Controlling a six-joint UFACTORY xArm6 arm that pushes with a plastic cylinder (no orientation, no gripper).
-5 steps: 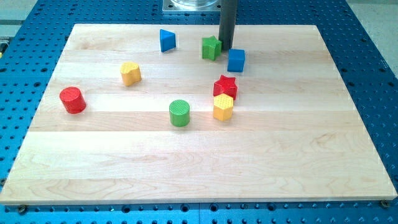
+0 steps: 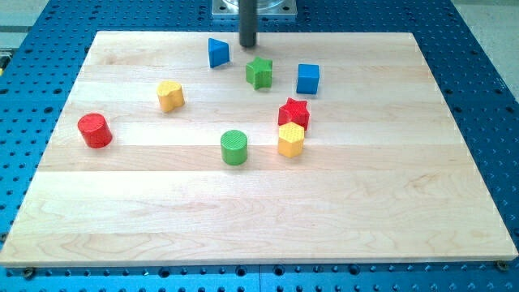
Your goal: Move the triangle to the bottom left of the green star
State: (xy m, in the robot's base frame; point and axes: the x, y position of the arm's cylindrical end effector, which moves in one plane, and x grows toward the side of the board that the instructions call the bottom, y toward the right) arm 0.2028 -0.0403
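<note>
Currently my tip [image 2: 248, 45] — no fingers — sits at the blue triangle's [image 2: 217, 53] 3 o'clock; circle to 12 o'clock, push toward the green star's [image 2: 259, 72] 7 o'clock.

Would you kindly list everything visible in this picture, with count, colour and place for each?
blue triangle: one, blue, near the view's top, left of the green star
green star: one, green, upper middle, between the triangle and the blue cube
blue cube: one, blue, right of the green star
red star: one, red, centre right, touching the yellow hexagon below it
yellow hexagon: one, yellow, just under the red star
green cylinder: one, green, centre of the board
yellow block: one, yellow, rounded shape, left of centre
red cylinder: one, red, far left
wooden board: one, light wood, on a blue perforated table
my tip: one dark rod, at the view's top, between the triangle and the green star, touching neither
</note>
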